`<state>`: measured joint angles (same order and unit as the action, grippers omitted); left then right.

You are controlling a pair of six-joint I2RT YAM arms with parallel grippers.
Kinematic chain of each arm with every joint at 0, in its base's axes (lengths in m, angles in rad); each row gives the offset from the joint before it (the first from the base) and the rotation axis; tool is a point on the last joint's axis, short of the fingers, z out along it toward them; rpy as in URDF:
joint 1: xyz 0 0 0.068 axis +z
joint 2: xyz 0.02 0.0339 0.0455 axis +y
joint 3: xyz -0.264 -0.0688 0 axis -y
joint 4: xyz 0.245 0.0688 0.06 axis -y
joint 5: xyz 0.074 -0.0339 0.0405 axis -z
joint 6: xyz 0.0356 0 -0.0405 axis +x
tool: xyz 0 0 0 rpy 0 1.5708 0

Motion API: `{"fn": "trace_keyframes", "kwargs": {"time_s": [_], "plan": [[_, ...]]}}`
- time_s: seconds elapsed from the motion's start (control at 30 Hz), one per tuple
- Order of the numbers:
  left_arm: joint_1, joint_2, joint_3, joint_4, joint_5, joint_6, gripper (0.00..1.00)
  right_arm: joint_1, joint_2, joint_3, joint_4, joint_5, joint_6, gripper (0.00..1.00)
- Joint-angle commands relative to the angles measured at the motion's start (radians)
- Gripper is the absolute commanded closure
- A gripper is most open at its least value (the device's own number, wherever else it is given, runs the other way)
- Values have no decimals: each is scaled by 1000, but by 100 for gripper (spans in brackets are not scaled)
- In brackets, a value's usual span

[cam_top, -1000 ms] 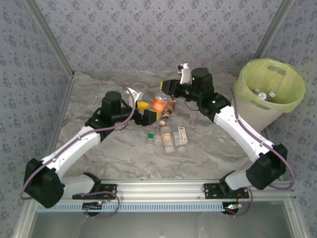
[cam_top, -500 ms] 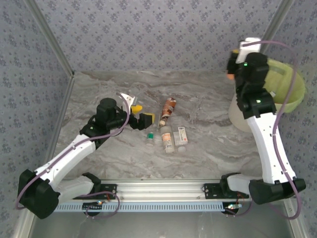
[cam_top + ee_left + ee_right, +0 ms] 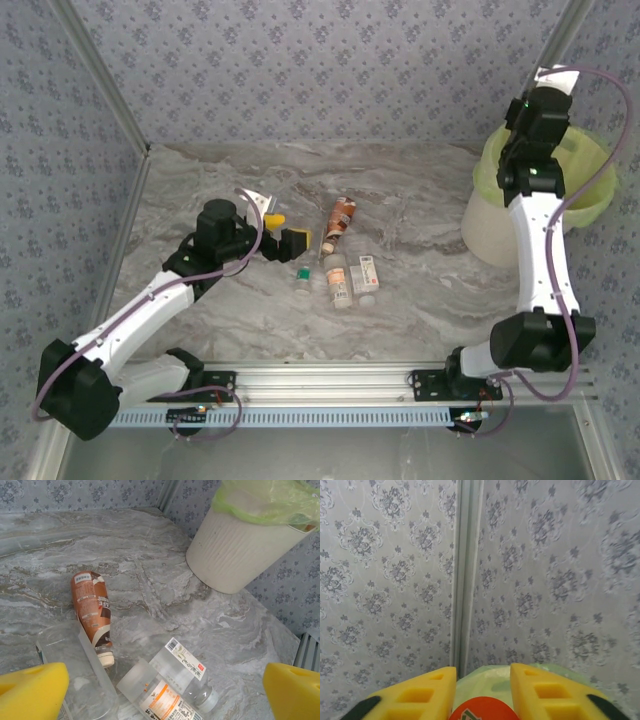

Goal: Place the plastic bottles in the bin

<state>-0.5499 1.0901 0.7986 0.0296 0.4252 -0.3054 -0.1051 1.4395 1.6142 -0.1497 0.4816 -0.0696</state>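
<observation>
Several plastic bottles lie mid-table: a brown-labelled one (image 3: 340,219), an orange-labelled one (image 3: 338,281), a white-labelled one (image 3: 366,274) and a small green-capped one (image 3: 303,273). My left gripper (image 3: 289,229) hovers just left of them, open. In the left wrist view its yellow pads (image 3: 32,690) flank the orange-labelled bottle (image 3: 162,700) and the white-labelled bottle (image 3: 192,667) lying below. My right arm (image 3: 540,130) is raised over the bin (image 3: 495,225). My right gripper (image 3: 482,672) has an orange bottle (image 3: 482,710) between its pads, above the bin's green bag (image 3: 492,680).
The brown bottle (image 3: 92,610) and a clear bottle (image 3: 75,677) lie left of the pair under my left gripper. The bin (image 3: 235,555) stands at the table's far right corner, against the patterned walls. A metal rail (image 3: 330,380) runs along the near edge.
My right arm has swung from the middle of the table up and right, carrying the orange bottle over the bin. The left arm drew back slightly and stays open.
</observation>
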Motion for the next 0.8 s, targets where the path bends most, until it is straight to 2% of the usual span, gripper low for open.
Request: {"fn": "trace_keyframes", "kwargs": {"time_s": [0.0,0.13,0.5,0.57,0.67,0.77], "plan": [[6,1,13,15,-9,-3,1,-9,45,93,-43,37,51,44],[7,-6,10,3,-30,0,1,-21,66,142,-129,-72,93,29],[11,41,23,-36,-111,-19,0,-21,-6,135,-216,-200,139,18],[11,61,37,-60,-138,-26,1,-21,-21,128,-230,-235,147,13],[12,94,52,-81,-160,-46,1,-18,-44,109,-243,-285,162,0],[14,121,63,-90,-183,-78,1,-13,-66,84,-240,-311,177,0]]}}
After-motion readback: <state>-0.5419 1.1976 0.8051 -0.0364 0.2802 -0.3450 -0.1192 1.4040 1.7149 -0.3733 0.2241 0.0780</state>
